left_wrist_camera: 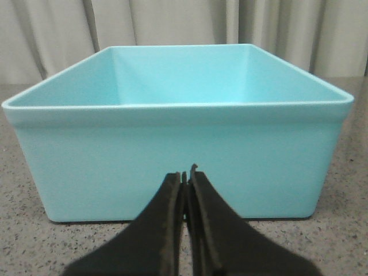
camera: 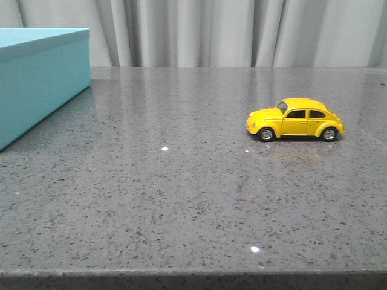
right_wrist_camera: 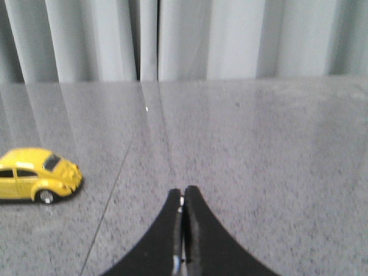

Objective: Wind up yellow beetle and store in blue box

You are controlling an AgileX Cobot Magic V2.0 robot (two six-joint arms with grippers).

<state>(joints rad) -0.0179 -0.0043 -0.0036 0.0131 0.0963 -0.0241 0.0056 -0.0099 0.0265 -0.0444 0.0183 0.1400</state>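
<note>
**Lining up the first grasp on the car**

While neither arm is touching anything, I am looking at the yellow beetle (camera: 295, 119) standing on all four wheels on the grey table (camera: 181, 199), on the right side and well apart from the blue box (camera: 39, 81) at the far left. The box is showing open and empty in the left wrist view, so storing should need no lid work, as far as I can judge.

I am seeing the right gripper (right_wrist_camera: 183, 198) with its fingers pressed together, holding nothing, hovering over bare table with the car off to one side of its line. The left gripper (left_wrist_camera: 186, 175) is likewise closed on nothing, sitting just in front of the box wall.

To do this step well, I am planning to spread the right fingers first, then swing across until the car is centred between them, and take it across the body sides, not over the glossy rounded roof, leaving the wheels free for rolling it back to wind the spring.
</note>
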